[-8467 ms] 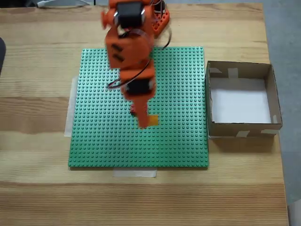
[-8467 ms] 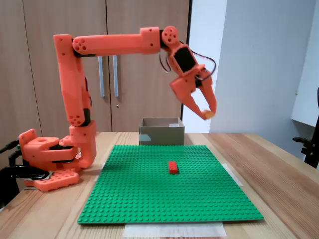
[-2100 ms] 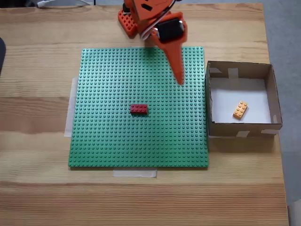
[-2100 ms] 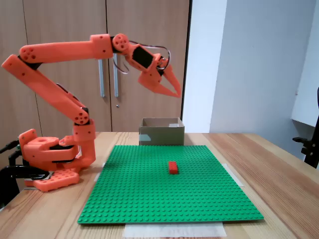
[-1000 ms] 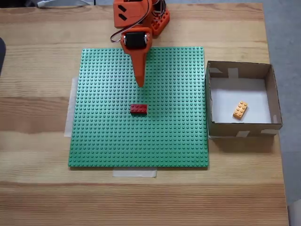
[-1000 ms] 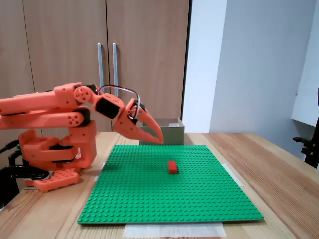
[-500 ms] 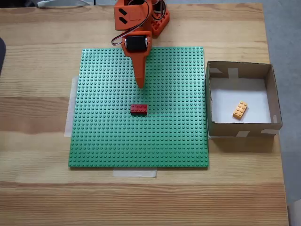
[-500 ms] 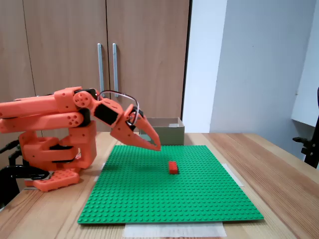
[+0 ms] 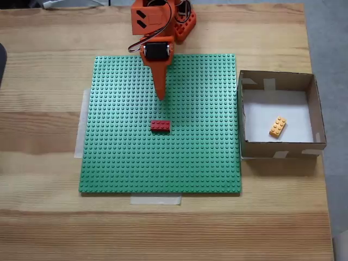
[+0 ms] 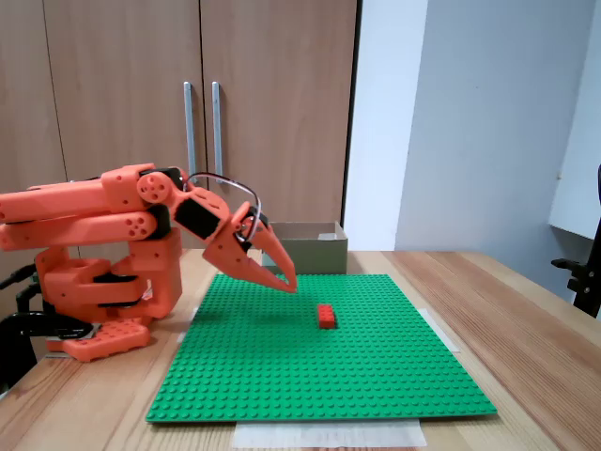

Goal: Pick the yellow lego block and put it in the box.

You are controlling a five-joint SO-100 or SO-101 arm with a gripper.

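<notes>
Top-down fixed view, arm: the orange arm reaches from its base at the far edge of the table (image 9: 43, 217) over the far part of the green studded baseplate (image 9: 125, 163).
Top-down fixed view, gripper: the gripper (image 9: 161, 97) points toward the near side, its fingers drawn into one narrow tip with nothing between them.
Top-down fixed view, bricks: a dark red brick (image 9: 160, 125) sits on the baseplate just nearer than the tip, apart from it. The yellow lego block (image 9: 278, 126) lies tilted on the white floor of the box (image 9: 277, 147), toward the middle of its near side.
Top-down fixed view, box: it stands on the table just right of the baseplate.
Side fixed view, arm: folded low at the left, with the gripper (image 10: 285, 282) angled down just above the baseplate (image 10: 319, 376).
Side fixed view, gripper: the fingers seem to meet at the tips, though the angle makes a small gap hard to rule out.
Side fixed view, bricks: the red brick (image 10: 326, 316) lies right of the tip.
Side fixed view, box: the box (image 10: 305, 246) stands at the far end of the table, its inside hidden.
</notes>
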